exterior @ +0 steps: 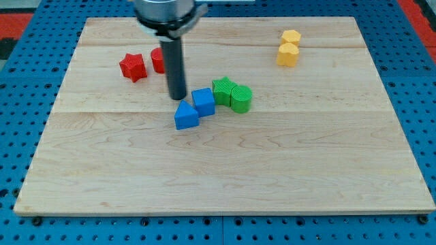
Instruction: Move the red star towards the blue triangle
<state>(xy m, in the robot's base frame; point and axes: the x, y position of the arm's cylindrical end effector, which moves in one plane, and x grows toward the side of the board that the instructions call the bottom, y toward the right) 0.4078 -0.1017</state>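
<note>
Since the red star-shaped block (133,67) sits well up-left of the blue triangular block (186,116), the push looks barely begun. My tip (177,96), a bare rod holding nothing, rests just above the triangle, right of the star.

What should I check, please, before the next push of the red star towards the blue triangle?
1. Red star visible and free on the board: ok.
2. Blue triangle visible, touching the blue cube: ok.
3. My tip behind the red star for the push: not ok; it stands to the view's right of the star, just above the blue triangle.
4. Path from star to triangle free: not ok; the rod stands in it.
5. Second red block, partly hidden by the rod; contact with the star: cannot tell.
</note>
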